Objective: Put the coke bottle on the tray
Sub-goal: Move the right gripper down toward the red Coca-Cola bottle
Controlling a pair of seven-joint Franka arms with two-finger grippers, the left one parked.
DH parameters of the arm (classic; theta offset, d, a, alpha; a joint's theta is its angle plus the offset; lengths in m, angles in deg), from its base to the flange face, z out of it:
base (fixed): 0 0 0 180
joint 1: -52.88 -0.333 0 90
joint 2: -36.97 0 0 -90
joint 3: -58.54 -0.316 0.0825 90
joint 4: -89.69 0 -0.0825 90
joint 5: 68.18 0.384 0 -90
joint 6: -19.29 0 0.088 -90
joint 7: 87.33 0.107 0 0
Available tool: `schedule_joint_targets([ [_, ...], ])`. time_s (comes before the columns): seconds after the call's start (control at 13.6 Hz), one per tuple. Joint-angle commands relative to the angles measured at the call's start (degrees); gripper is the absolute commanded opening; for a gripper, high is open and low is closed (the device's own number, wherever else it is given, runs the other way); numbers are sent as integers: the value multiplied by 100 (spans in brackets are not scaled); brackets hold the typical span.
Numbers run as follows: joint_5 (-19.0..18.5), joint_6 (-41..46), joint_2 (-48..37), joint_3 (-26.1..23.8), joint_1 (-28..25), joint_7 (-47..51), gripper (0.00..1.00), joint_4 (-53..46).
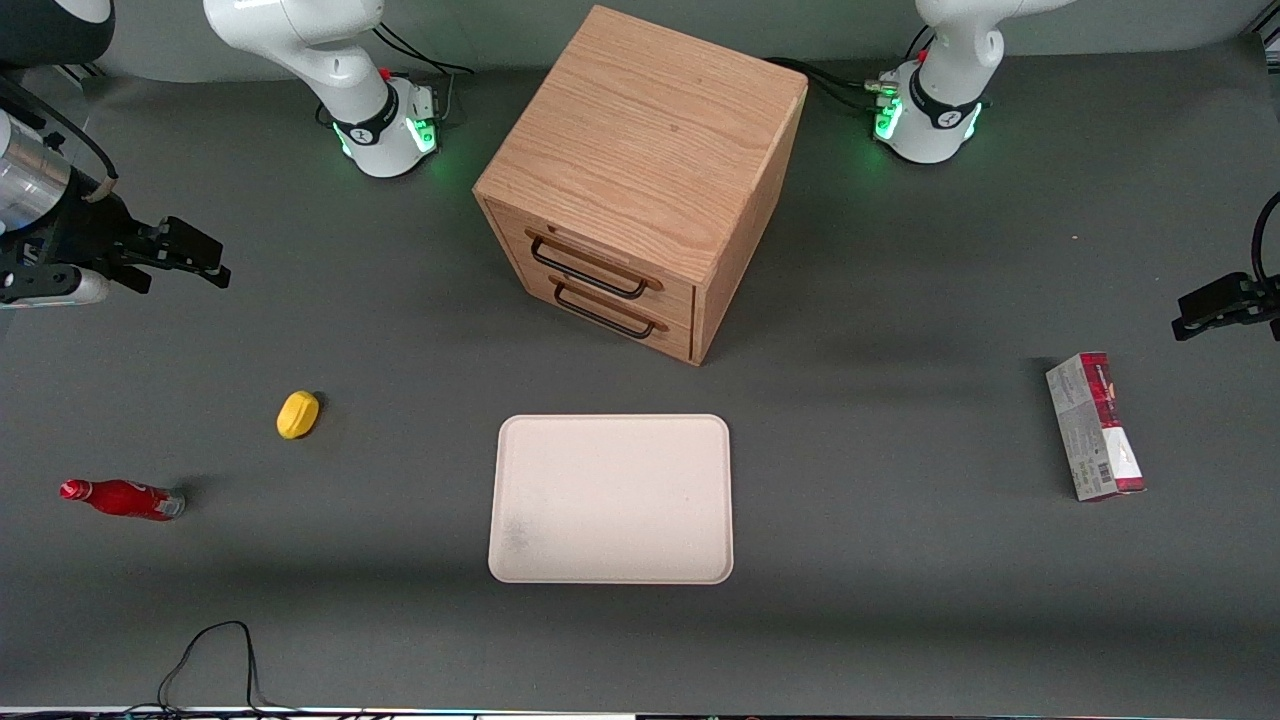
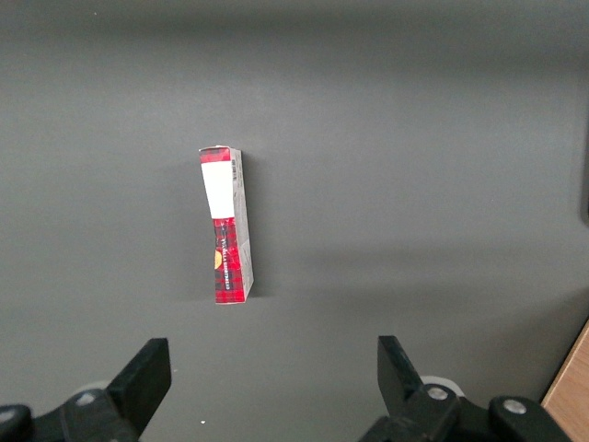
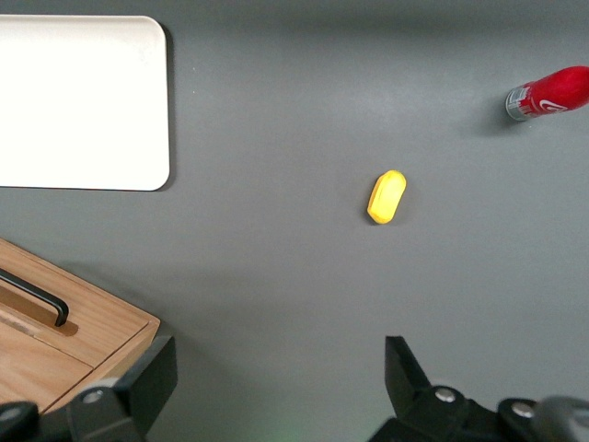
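**Small, light bottle lying flat: take it across the body**

Start with the big landmarks. The wooden drawer cabinet (image 1: 640,180) stands mid-table with its two black handles facing the front camera, and the tray (image 1: 611,498) lies flat just in front of it, nearer that camera, with nothing on it. The red-and-grey carton (image 1: 1094,426) lies toward the parked arm's end and plays no part.

Your gripper (image 1: 178,256) hangs above the mat at the working arm's end, fingers spread apart and holding nothing; the wrist view shows both fingertips wide with bare mat between them.

In the front view, from the tray's centre the yellow lump (image 1: 298,414) sits at about ten o'clock. The coke bottle (image 1: 122,498) lies at nine o'clock, well apart from the tray. It is on its side, red cap pointing away from the tray and clear silvery base toward it. In the wrist view the bottle (image 3: 550,92) shows base-first.

Expect the bottle to be light, stiff and smooth-skinned, so probably slippery. Being round and on its side, it may roll if you nudge one flank first. I would close across the red body near its middle, where it is widest, with the fingers square to its long axis. Avoid the tapering neck, where the fingers could slide off.
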Motion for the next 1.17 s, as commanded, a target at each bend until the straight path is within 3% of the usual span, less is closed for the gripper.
schedule_joint_targets([
  [0.0,-132,-60,-49,37,-98,158,100,54],
  [0.51,-227,-86,47,90,-28,413,100,151],
  [0.73,-290,-402,853,641,200,238,100,-313],
  [1.1,-281,-972,2102,1363,832,-1833,100,-1131],
])
